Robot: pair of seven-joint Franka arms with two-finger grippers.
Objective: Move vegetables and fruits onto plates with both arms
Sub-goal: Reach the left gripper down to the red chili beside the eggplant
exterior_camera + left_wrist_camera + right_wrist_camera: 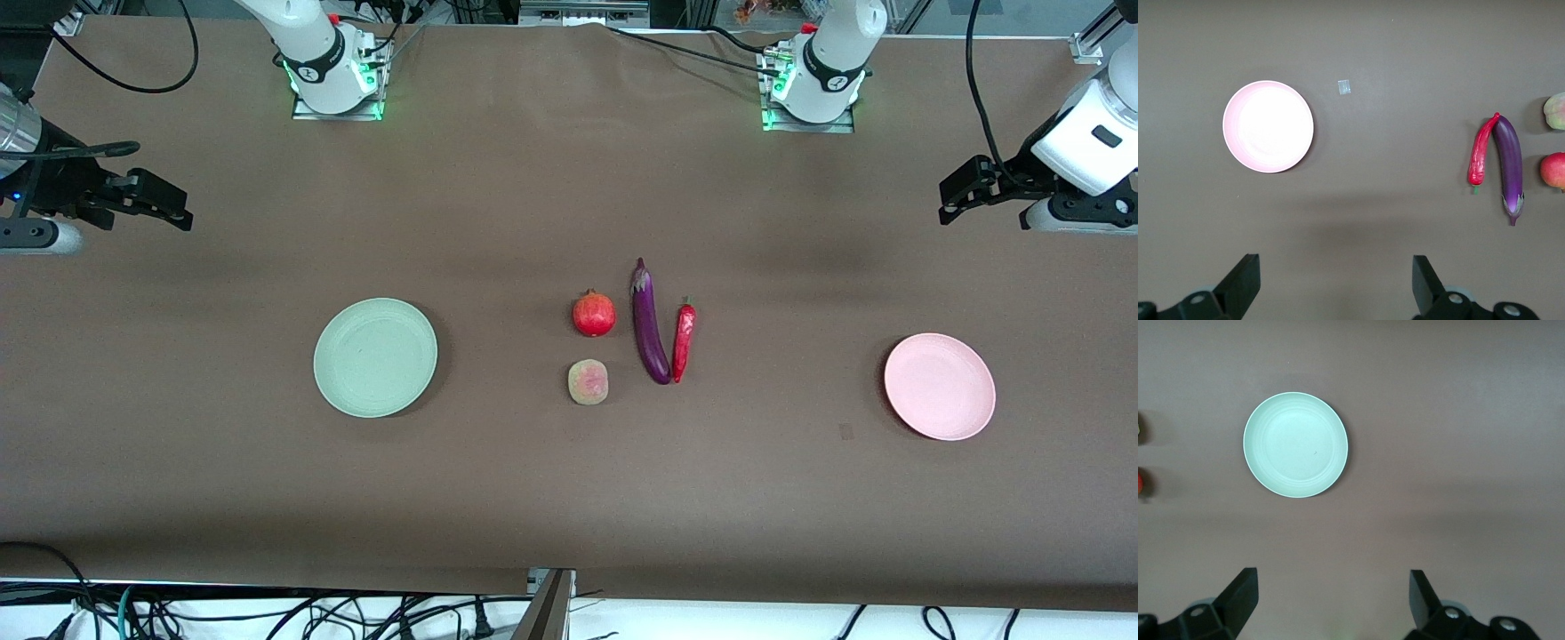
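Note:
A purple eggplant lies mid-table with a red chili pepper beside it, toward the left arm's end. A red pomegranate-like fruit and a pale pink-blushed fruit sit beside the eggplant, toward the right arm's end. The pale green plate lies toward the right arm's end, the pink plate toward the left arm's end. Both plates hold nothing. My left gripper is open and raised at its end of the table; its wrist view shows the pink plate, chili and eggplant. My right gripper is open, raised at its end; its wrist view shows the green plate.
A small pale patch marks the brown tablecloth next to the pink plate, nearer the camera. Cables hang along the table's near edge. The arm bases stand at the table's back edge.

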